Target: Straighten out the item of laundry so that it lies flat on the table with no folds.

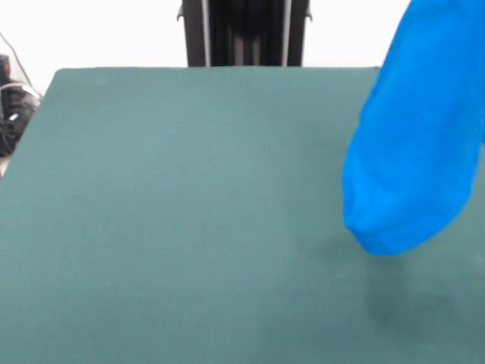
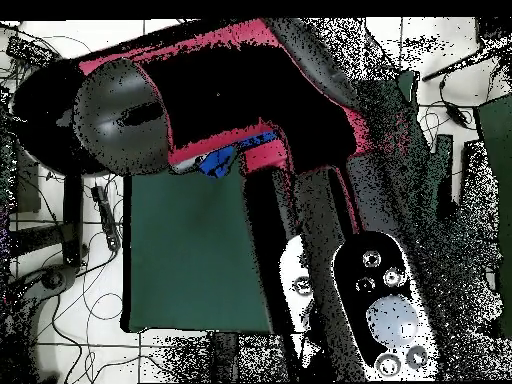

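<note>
The item of laundry [image 1: 417,152] is a plain bright blue cloth hanging in the air at the right of the front view. It runs out of the picture at the top and right, and its rounded lower end floats just above the table [image 1: 189,212], casting a faint shadow there. No print shows on it. What holds it lies outside the picture. In the overhead view the red and black arm [image 2: 200,90] is raised high and covers most of the table [image 2: 190,250]. Only a scrap of the blue laundry [image 2: 218,163] peeks out under the arm. The gripper itself shows in neither view.
A black pedestal column [image 1: 242,34] stands behind the table's far edge. Black gear and cables [image 1: 11,106] lie off the left edge. In the overhead view, cables [image 2: 90,290] trail over the tiled floor beside the table.
</note>
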### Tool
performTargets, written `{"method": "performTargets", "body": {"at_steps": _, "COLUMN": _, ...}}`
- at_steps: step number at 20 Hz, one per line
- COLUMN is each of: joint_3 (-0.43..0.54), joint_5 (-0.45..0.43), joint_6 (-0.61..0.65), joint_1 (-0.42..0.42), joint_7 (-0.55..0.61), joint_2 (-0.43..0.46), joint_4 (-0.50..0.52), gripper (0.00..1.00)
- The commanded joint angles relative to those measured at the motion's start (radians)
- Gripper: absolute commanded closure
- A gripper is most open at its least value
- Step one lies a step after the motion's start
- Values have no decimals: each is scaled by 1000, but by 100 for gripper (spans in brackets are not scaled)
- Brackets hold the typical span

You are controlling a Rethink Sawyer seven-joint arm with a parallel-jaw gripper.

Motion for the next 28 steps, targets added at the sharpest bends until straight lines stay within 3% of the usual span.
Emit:
{"method": "performTargets", "body": {"at_steps": 1, "joint_3": -138, "joint_5": 48, "joint_6": 94, "joint_1": 34, "joint_7": 309, "joint_2": 9, "joint_4": 13, "gripper": 100}}
{"method": "performTargets", "body": {"at_steps": 9, "joint_3": -203, "joint_5": 74, "joint_6": 69, "joint_1": 97, "joint_7": 331, "joint_2": 37, "joint_4": -16, "gripper": 100}}
{"method": "performTargets", "body": {"at_steps": 17, "joint_3": -275, "joint_5": 124, "joint_6": 53, "joint_1": 204, "joint_7": 425, "joint_2": 21, "joint_4": -8, "gripper": 100}}
{"method": "performTargets", "body": {"at_steps": 28, "joint_3": -353, "joint_5": 172, "joint_6": 121, "joint_1": 348, "joint_7": 530, "joint_2": 71, "joint_4": -146, "gripper": 100}}
